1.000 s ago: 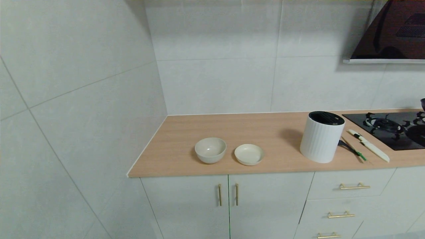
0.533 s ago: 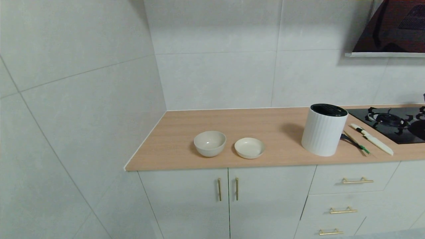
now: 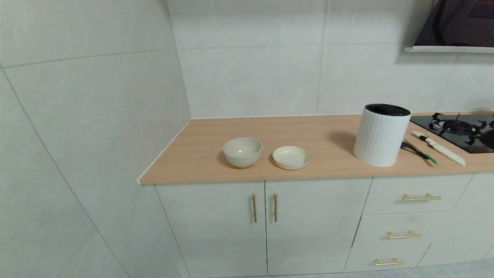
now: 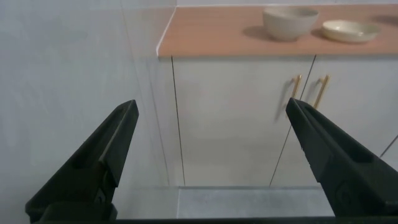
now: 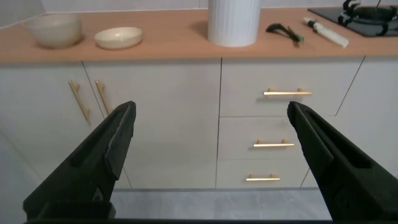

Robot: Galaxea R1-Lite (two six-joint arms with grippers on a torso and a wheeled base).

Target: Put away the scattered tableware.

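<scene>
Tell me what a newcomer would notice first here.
The tall white ribbed canister stands out on the wooden counter, beside the black stove. To its left, a bowl and a shallow dish sit side by side, not touching, near the counter's front edge.

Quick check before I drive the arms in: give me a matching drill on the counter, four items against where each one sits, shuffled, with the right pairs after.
Things:
1. deep bowl
2. shallow dish
3. ribbed white holder
4. cream knife

Places:
A. lying flat between the holder and the hob
B. nearest the left end of the counter
C. between the bowl and the holder
D. standing upright, right of the dish

Pairs: 1-B, 2-C, 3-D, 4-A.
</scene>
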